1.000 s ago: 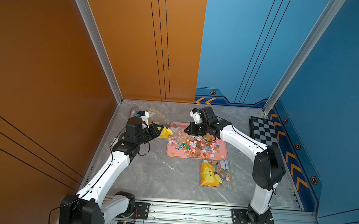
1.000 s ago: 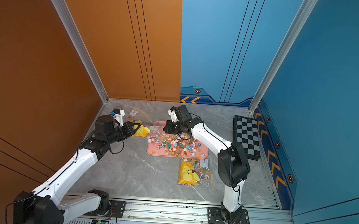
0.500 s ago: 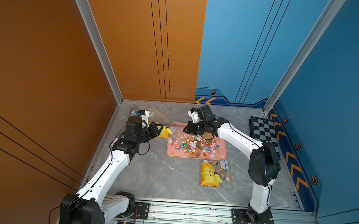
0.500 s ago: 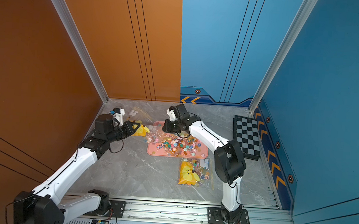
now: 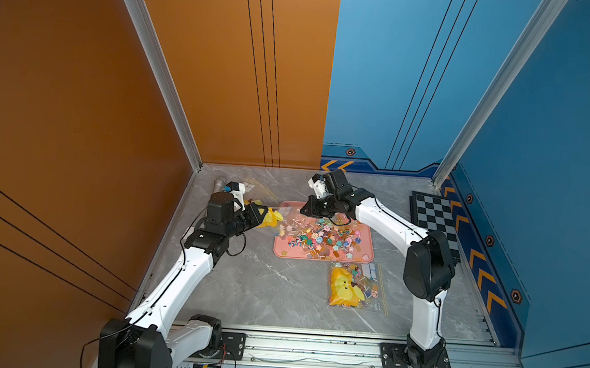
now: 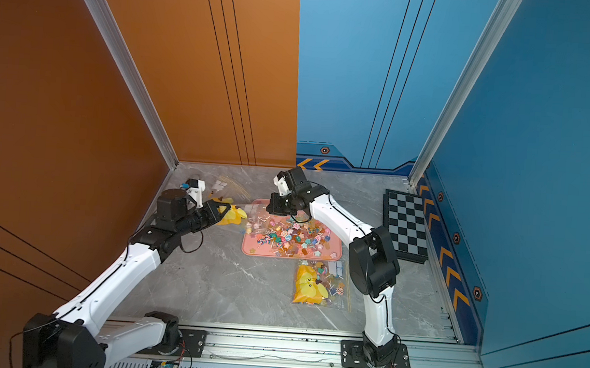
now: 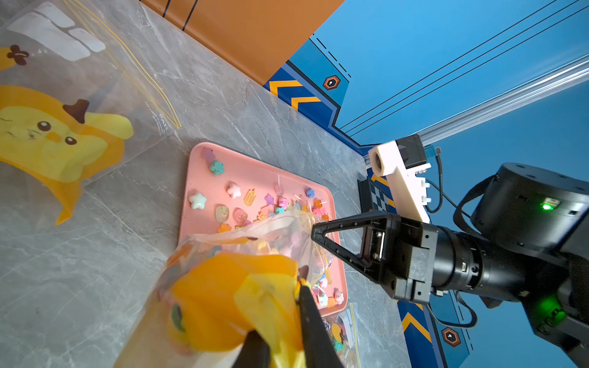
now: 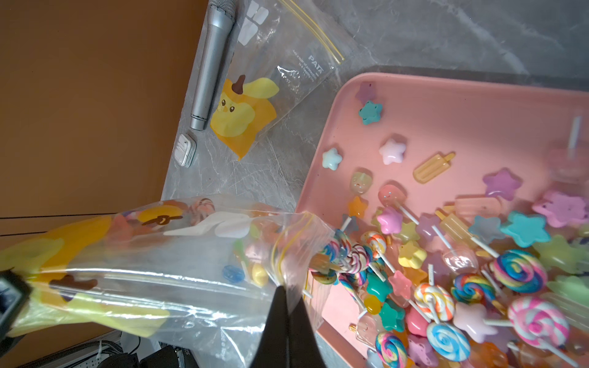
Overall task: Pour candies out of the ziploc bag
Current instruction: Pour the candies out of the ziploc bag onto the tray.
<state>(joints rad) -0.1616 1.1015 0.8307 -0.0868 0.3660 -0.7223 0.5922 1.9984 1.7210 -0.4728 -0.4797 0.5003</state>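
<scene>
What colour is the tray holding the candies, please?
Pink tray, clearest in the right wrist view.

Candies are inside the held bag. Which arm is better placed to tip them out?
Probably left: left gripper holds the bag by its closed end; right gripper pins its mouth over the tray.

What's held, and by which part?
One ziploc bag: left gripper clamps its yellow bottom end, right gripper pinches the zip edge at its mouth.

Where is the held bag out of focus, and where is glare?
Right wrist view: the held bag blurs at its yellow end, white glare streaks on the plastic; candies on the pink tray are sharper. Left wrist view: its yellow print is soft.
</scene>
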